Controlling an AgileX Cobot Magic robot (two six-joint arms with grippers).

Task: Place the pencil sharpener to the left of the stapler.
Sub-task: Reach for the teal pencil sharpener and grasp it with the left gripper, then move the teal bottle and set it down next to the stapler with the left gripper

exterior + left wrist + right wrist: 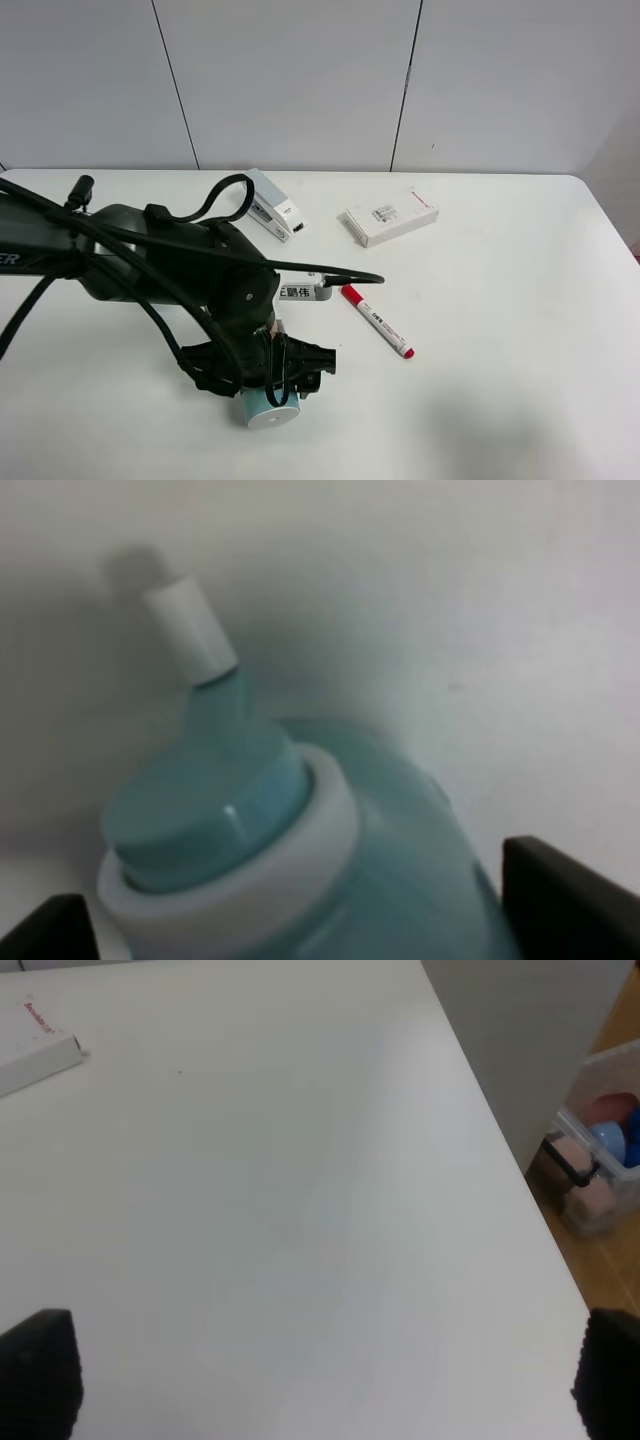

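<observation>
The pencil sharpener (268,410) is a teal bottle shape with a white round base, tilted near the table's front edge. In the left wrist view the pencil sharpener (300,850) fills the frame, its white-tipped neck pointing away. My left gripper (275,385) (310,910) is shut on its body, one dark fingertip (565,895) against each side. The stapler (275,205) lies at the back of the table, far from the sharpener. My right gripper (325,1380) is open over bare table; it does not show in the exterior high view.
A flat white box (390,215) (35,1055) lies right of the stapler. A red marker (378,320) and a small label card (300,292) lie mid-table, just right of my left arm. Beyond the table's right edge stands a clear bin (600,1150) on the floor.
</observation>
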